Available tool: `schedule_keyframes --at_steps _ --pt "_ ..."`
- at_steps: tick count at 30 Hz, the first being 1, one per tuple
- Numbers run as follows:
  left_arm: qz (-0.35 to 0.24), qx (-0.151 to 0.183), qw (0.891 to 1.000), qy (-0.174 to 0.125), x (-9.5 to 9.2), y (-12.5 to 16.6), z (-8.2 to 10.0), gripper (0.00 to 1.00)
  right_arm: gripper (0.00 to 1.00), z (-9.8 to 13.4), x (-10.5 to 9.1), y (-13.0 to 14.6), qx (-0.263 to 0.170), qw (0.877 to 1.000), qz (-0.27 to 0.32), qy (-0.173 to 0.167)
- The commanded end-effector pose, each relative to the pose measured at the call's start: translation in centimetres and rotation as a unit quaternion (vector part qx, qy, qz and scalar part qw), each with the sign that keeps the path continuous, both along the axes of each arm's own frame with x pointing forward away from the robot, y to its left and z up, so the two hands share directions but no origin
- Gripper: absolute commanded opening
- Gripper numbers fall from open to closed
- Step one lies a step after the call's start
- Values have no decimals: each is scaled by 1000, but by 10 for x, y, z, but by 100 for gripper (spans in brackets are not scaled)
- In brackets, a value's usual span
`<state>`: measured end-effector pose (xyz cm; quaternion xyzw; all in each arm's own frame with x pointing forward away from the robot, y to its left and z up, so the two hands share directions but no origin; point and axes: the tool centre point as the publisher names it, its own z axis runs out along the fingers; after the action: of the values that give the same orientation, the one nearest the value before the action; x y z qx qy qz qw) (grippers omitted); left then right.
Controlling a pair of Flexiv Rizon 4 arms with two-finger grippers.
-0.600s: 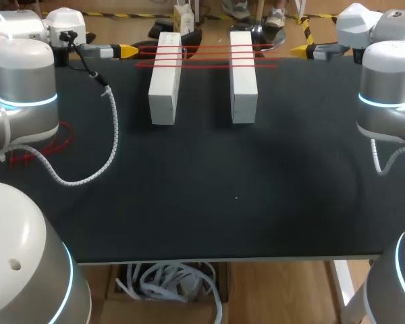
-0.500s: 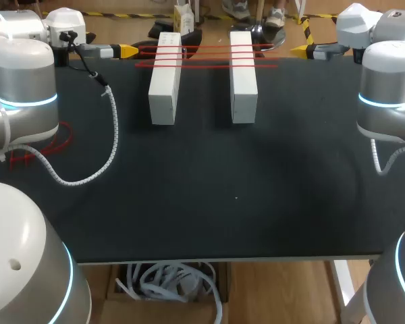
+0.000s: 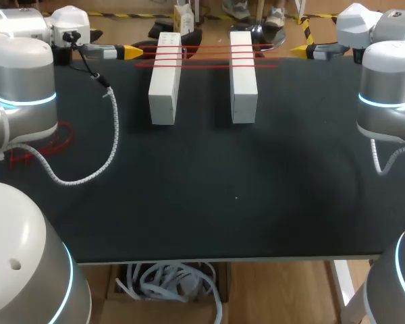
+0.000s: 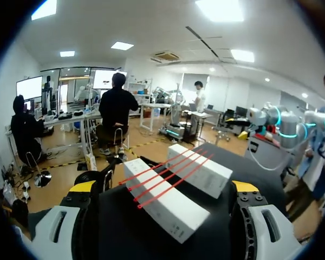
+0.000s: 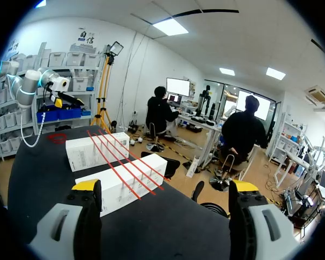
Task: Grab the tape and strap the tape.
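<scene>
Two long white blocks lie side by side at the table's far edge. Several strands of red tape stretch across their far ends. My left gripper points at the strands from the left and stands open, holding nothing. My right gripper faces them from the right, also open and holding nothing. In the left wrist view the blocks and strands lie ahead, between the wide fingers. The right wrist view shows the blocks and strands ahead of its fingers.
A loose tangle of red tape lies on the black table near my left arm's base, also seen as the red tape loop. A white coiled cable hangs from the left arm over the table.
My left gripper has edged slightly to the right, closer to the near block's tape ends. The right arm and the blocks have not moved.
</scene>
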<state>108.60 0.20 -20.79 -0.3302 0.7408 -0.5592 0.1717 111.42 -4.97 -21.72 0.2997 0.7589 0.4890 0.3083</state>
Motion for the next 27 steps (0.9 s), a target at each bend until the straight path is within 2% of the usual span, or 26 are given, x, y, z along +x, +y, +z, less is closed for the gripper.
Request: schedule_keyframes --at_steps 1,4,6,8,19,20,21,23,24,27 --pt "-148 -16 988 -32 0 3 1 100 100 0 0 0 0 1000 1 1" --pt "-243 -41 968 -50 -7 -8 3 100 100 0 0 0 0 1000 1 1" --pt "-304 -79 945 -86 -13 -15 8 100 100 0 0 0 0 1000 1 1" --pt "-339 -102 927 -122 -19 -20 12 100 100 0 0 0 0 1000 1 1" --pt "-339 -102 927 -122 -19 -20 12 100 100 0 0 0 0 1000 1 1" --pt "-346 -93 927 -109 -17 -19 7 100 100 0 0 0 0 1000 1 1" --pt "-364 -78 923 -100 -14 -18 4 100 100 0 0 0 0 1000 1 1" --pt "-373 -75 922 -71 -8 -17 -6 100 100 0 0 0 0 1000 1 1" --pt "-384 -72 918 -70 -5 -16 -10 100 100 0 0 0 0 1000 1 1" --pt "-393 -66 915 -58 4 -15 -19 100 100 0 0 0 0 1000 1 1"
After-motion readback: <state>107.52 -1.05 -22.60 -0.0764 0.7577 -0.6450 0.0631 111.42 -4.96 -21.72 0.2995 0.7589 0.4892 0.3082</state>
